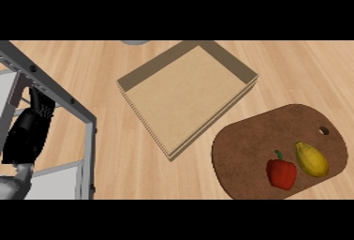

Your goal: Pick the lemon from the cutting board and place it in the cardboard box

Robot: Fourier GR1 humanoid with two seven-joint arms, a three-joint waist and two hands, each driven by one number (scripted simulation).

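A yellow lemon [313,160] lies on the right part of a dark brown cutting board [259,138] at the lower right of the counter. Just left of it on the board lies a red bell pepper [281,174]. The shallow cardboard box [181,101] sits with nothing in it up and to the left of the board, turned like a diamond. My left hand [27,133] rests open at the left edge, fingers up, far from the board and the box. My right hand does not show.
A grey metal frame [72,108] stands at the left, around my left hand. A small grey object [135,42] peeks in at the top edge. Bare wooden counter lies between the box and the frame.
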